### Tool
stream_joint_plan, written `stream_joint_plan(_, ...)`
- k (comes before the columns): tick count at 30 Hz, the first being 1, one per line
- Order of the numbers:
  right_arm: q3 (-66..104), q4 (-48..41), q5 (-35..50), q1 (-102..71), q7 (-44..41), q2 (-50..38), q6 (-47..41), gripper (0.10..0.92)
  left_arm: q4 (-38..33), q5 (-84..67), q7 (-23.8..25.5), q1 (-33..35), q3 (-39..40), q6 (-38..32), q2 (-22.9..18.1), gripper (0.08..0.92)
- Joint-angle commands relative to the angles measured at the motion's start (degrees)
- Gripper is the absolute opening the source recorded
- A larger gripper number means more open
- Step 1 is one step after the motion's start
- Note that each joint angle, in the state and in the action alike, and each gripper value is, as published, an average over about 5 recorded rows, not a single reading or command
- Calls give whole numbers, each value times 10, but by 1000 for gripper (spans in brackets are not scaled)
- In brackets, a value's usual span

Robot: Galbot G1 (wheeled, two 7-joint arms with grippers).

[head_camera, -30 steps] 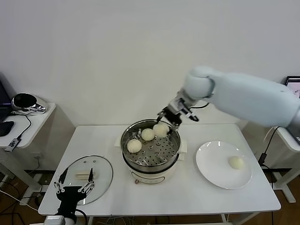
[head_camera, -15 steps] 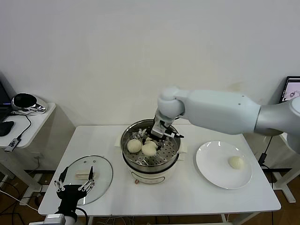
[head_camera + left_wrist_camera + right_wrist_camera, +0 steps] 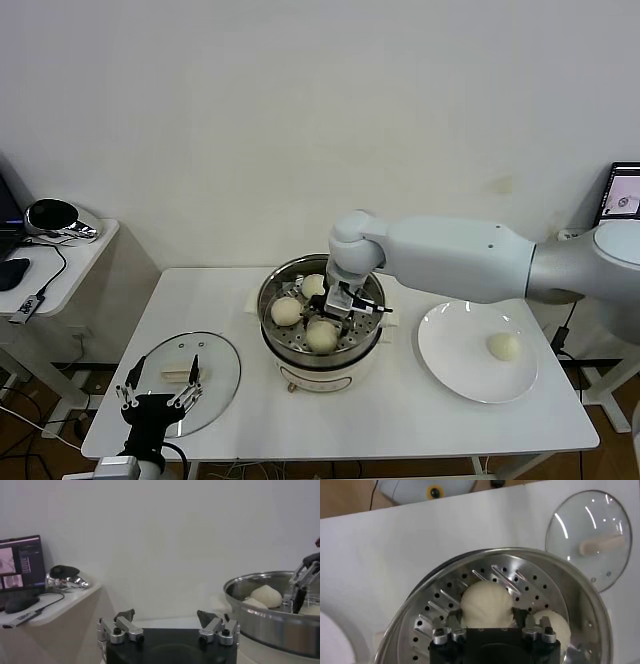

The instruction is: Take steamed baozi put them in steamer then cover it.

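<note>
Third bun down in the steamer — one left on the plate

We start with the tabletop (image 3: 440, 420), filling the lower half of the head view, and at its centre the steamer (image 3: 372, 335) with three steamed baozi on its perforated tray. Our right hand (image 3: 340, 305) hangs inside the pot with its fingers spread either side of the front bun (image 3: 322, 336), not clamped on it. In the right wrist view that bun (image 3: 486, 604) sits just past the parted fingertips. The last baozi (image 3: 504, 346) lies on the white plate (image 3: 450, 372) at centre right, well apart from the pot on our right arm's own side — so, as we judge it, that arm should fetch it. The glass lid (image 3: 225, 385) rests at lower left, beside our parked left hand (image 3: 157, 402), fingers wide apart and empty.
</note>
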Motion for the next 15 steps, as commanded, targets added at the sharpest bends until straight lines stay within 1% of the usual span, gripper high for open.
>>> stream_joint_plan(1, 9, 14, 25, 37, -5, -25, -17, 812, 0, -1, 0, -1, -1, 1, 2, 823)
stream_joint_plan(4, 27, 24, 57, 67, -26, -66, -76, 821, 0, -3, 0, -2, -1, 1, 4, 823)
stream_joint_plan(8, 43, 43, 87, 96, -47, -146, -167, 823, 1, -4, 1, -4, 0, 1, 8, 823)
stream_joint_plan(12, 45, 78, 97, 110, -52, -241, -262, 823, 3, -4, 1, -6, 4, 1, 12, 823)
stream_joint_plan(15, 46, 104, 95, 102, -50, -315, -304, 823, 6, -3, 1, -10, 10, 2, 16, 823)
